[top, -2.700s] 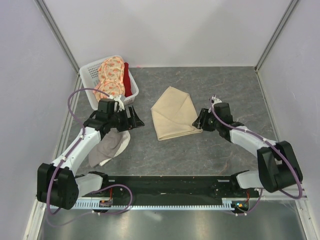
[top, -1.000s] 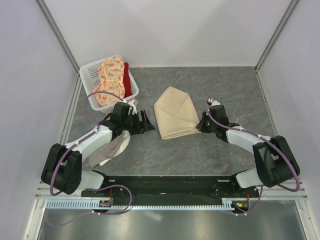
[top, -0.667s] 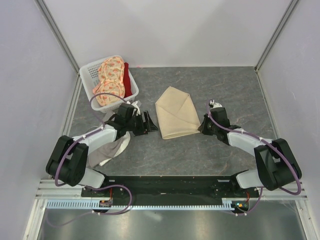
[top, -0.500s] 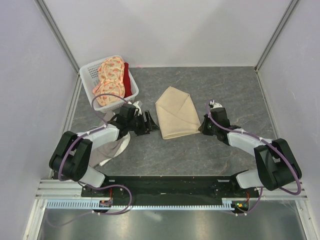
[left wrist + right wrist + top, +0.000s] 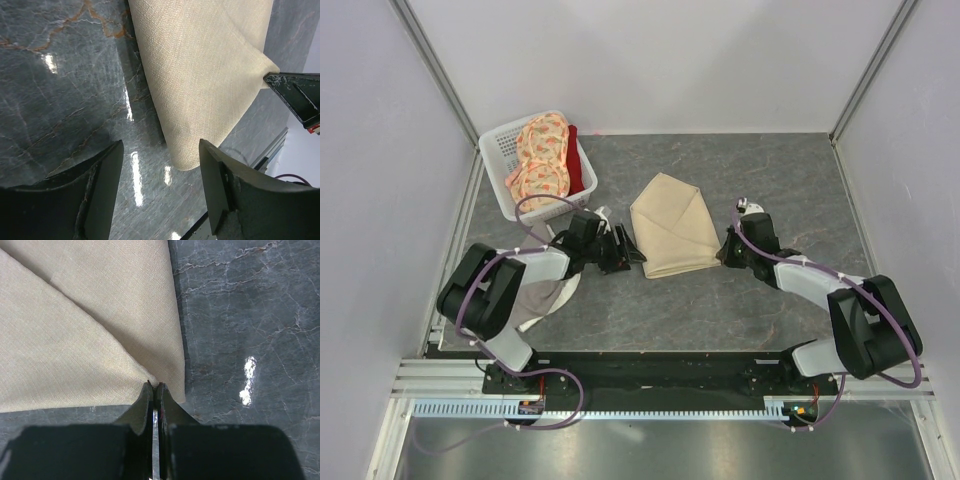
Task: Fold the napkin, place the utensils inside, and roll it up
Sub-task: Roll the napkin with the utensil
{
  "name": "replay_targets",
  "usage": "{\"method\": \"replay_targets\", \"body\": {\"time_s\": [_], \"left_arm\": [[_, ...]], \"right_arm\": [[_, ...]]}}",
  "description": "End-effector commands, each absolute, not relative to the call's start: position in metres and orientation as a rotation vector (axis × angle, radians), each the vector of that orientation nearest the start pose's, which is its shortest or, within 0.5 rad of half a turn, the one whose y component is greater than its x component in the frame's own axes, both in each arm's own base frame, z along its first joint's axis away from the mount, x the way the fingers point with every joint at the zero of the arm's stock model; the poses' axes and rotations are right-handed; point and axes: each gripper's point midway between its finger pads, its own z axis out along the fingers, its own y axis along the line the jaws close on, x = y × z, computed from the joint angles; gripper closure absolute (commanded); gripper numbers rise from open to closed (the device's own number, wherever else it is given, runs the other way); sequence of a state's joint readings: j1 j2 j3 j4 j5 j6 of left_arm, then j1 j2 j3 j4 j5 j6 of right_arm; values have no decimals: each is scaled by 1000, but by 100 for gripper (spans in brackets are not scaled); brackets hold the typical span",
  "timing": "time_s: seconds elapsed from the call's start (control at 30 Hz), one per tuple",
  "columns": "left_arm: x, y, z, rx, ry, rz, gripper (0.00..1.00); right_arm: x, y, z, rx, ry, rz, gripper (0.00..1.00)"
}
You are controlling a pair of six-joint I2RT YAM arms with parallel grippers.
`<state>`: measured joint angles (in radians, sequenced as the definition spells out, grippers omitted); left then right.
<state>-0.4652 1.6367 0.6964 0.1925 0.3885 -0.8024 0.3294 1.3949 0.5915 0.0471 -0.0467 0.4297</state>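
Folding is in hand: the napkin [image 5: 670, 228] lies part-folded mid-bench [image 5: 770, 180], the right pincer [image 5: 154, 390] clamped on its 4 o'clock corner and the left pincer [image 5: 160, 150], jaws apart, at its 8 o'clock corner, which it likely must grip next.

white slotted basket [image 5: 495, 165]: table's far-left corner | inside: orange floral cloth [image 5: 542, 150], red cloth [image 5: 577, 165] at its right | grey-and-white cloth [image 5: 542, 298]: crumpled, near left | table [image 5: 720, 300]: dark grey, marbled
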Motion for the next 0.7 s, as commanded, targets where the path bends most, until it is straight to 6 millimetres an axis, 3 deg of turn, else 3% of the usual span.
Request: {"method": "replay_targets", "body": {"time_s": [0.0,0.27,0.67], "left_arm": [[294,-263,40,-243,2484,-1103,33],[286,-270,25,-287,2520,-1143,37],[279,-279,13,-307,2555,-1151,53]], "right_arm": [[334,136,52,77,2307,420,100],[336,137,43,89,2310,432,100],[338,136,41,92,2299,433,100]]}}
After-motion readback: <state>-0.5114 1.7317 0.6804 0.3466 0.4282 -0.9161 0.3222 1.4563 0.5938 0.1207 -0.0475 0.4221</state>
